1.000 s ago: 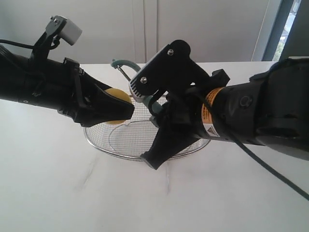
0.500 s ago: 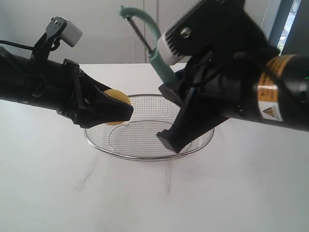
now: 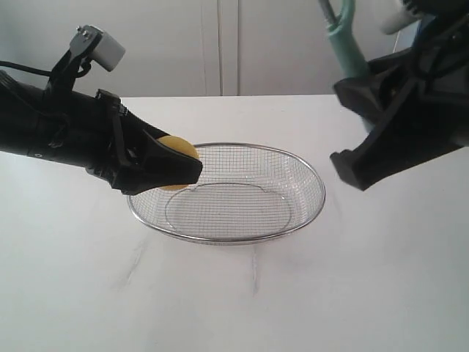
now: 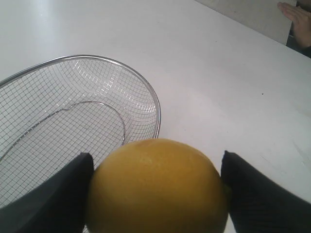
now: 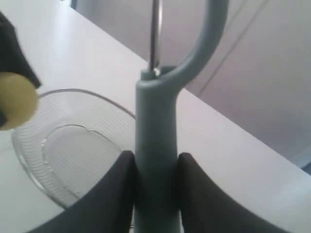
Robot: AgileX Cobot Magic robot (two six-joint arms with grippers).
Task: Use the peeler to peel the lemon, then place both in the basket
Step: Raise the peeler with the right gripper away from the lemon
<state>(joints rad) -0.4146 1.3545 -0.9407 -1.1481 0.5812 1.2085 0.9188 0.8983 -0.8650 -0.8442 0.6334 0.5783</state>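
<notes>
- A white tabletop (image 3: 220, 308) with faint grey veining fills the foreground.
- Pale wall panels (image 3: 293, 44) with vertical seams stand behind it.
- A dark-framed window (image 3: 442, 29) admits daylight at far right.

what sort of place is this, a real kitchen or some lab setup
Likely a lab bench staged as a kitchen counter, though hard to be sure: a white tabletop, pale panelled doors behind, and a robot's left claw holding a lemon, its right claw a peeler, beside a wire mesh basket.
</notes>
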